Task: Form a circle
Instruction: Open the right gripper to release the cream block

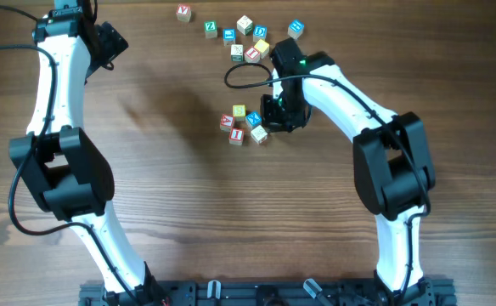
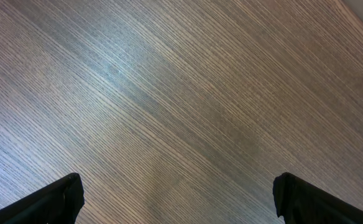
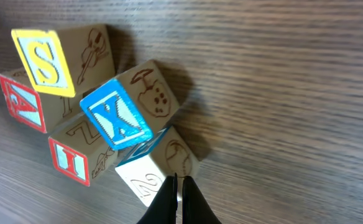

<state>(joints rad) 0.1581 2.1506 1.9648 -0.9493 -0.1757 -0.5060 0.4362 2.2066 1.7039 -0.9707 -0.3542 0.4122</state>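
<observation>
The circle (image 1: pixel 242 125) is a tight cluster of small wooden letter cubes just left of my right gripper (image 1: pixel 273 119). In the right wrist view I see a yellow S cube (image 3: pixel 41 59), a red A cube (image 3: pixel 21 102), a red I cube (image 3: pixel 69 160), a tilted blue X cube (image 3: pixel 116 118) and a whitish cube (image 3: pixel 145 177). My right gripper (image 3: pixel 180 180) is shut with nothing between its fingers, its tips against the whitish cube's side. My left gripper (image 2: pixel 178 199) is open over bare wood, far from the cubes, at the table's back left (image 1: pixel 112 42).
A loose scatter of several more letter cubes (image 1: pixel 248 38) lies at the back of the table, behind the right arm. A black cable loop (image 1: pixel 241 76) from the right arm hangs between the scatter and the cluster.
</observation>
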